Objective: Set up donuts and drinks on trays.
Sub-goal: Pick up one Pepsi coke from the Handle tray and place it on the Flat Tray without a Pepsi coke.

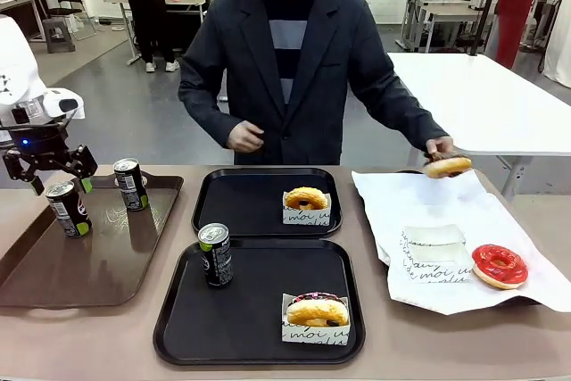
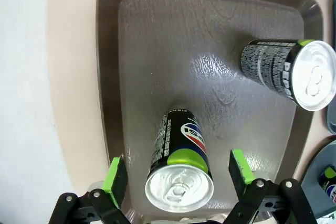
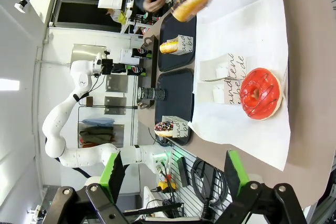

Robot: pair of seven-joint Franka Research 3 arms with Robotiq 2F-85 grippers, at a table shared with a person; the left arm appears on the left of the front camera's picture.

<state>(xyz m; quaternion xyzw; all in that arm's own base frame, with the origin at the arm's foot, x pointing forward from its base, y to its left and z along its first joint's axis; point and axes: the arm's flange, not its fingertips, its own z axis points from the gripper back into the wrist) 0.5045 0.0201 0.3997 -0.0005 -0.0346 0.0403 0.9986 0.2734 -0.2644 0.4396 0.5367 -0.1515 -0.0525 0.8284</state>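
Can point(image 2: 181, 166) between left fingers point(image 2: 116, 179) — not touching

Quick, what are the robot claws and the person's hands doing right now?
Left gripper: open, around a can.
Right gripper: open, empty.
Person's hand over the paper: holding a donut.
Person's other hand: curled, looks empty.

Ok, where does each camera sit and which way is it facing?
Front: fixed between the arms, facing the person across the table; left gripper at left.
Left wrist: on the left arm, looking down between open fingers at a can on the brown tray.
Right wrist: rolled sideways, right gripper open, facing the red donut on paper.
Shared: front and left wrist both show that can.
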